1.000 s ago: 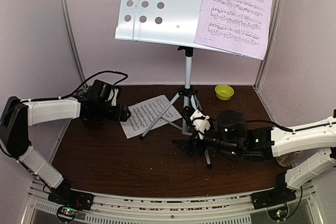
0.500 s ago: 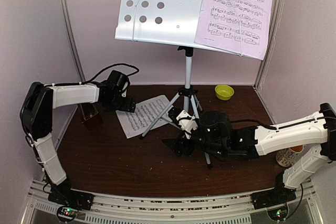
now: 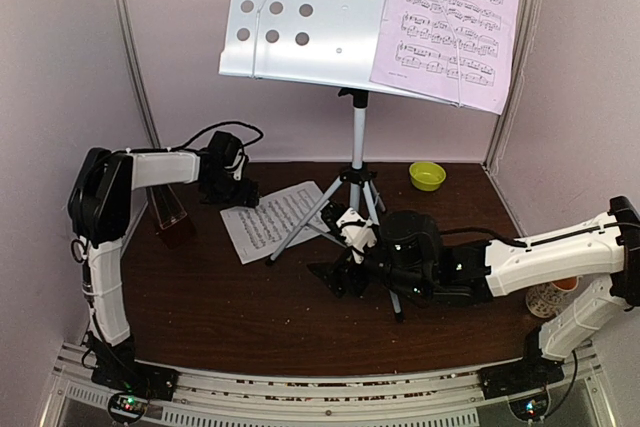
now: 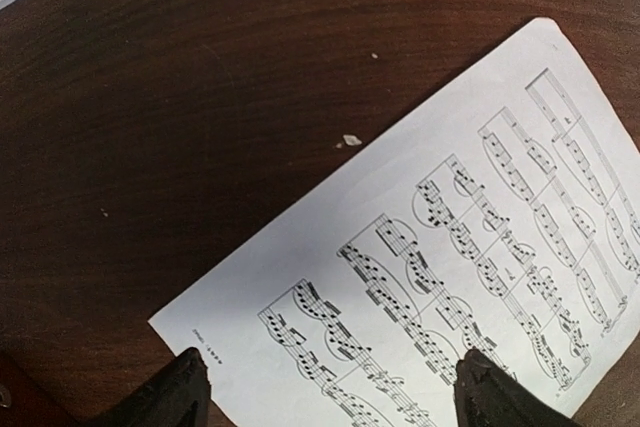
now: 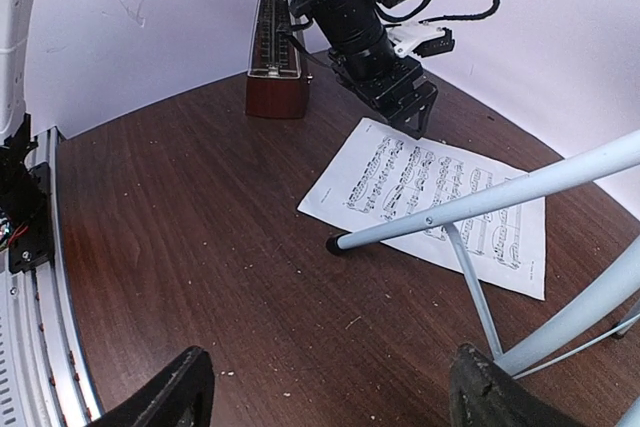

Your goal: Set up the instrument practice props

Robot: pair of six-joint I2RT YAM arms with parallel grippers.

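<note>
White music sheet (image 3: 275,219) lies flat just left of the tripod (image 3: 358,137), long axis slanting toward it. We note the left gripper (image 4: 335,397) right above its far corner, jaws wide, empty: the nearer arm. Right gripper (image 5: 325,392), also wide and empty, sits before the tripod

Sheet (image 3: 275,219) under tripod leg (image 3: 300,229), metronome (image 3: 172,213) to its left, bowl (image 3: 427,175) back right
</note>
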